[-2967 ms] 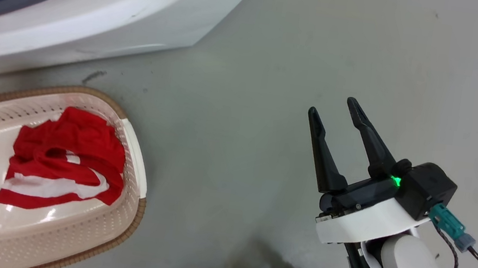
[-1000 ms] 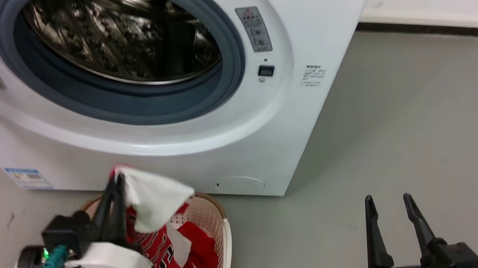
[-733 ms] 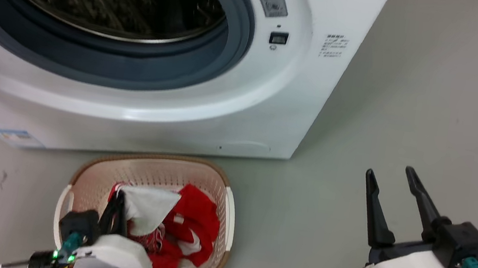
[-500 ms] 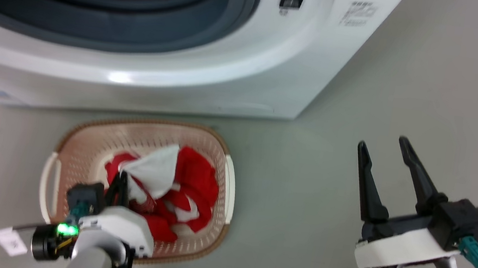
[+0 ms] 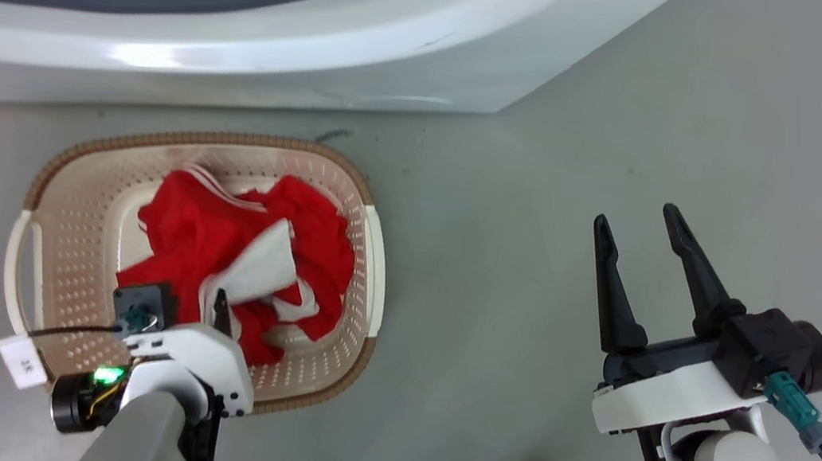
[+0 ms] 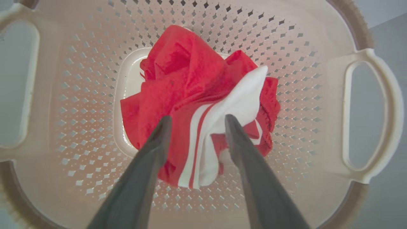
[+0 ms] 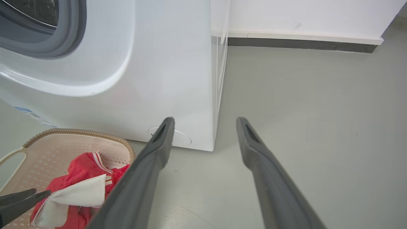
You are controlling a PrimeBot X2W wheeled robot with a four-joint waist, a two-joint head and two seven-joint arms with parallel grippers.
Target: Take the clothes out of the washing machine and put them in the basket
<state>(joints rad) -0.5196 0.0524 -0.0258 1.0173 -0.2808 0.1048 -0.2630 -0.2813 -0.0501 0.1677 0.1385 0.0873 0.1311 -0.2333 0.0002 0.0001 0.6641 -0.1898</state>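
Note:
The clothes lie as a crumpled red and white heap inside the cream basket, which stands on the floor just in front of the washing machine. My left gripper hangs over the basket's near edge. In the left wrist view it is open, its fingers straddling a white striped fold of the clothes without pinching it. My right gripper is open and empty above bare floor, well to the right of the basket. The right wrist view shows the basket at the lower left.
The washing machine's white front and corner rise right behind the basket. A dark baseboard runs along the far wall. A cable with a white tag trails from my left wrist. Grey floor lies between the basket and my right arm.
The head camera has tilted down from the drum to the floor. My left gripper brought a red and white garment down into the basket and opened. The right arm kept its pose.

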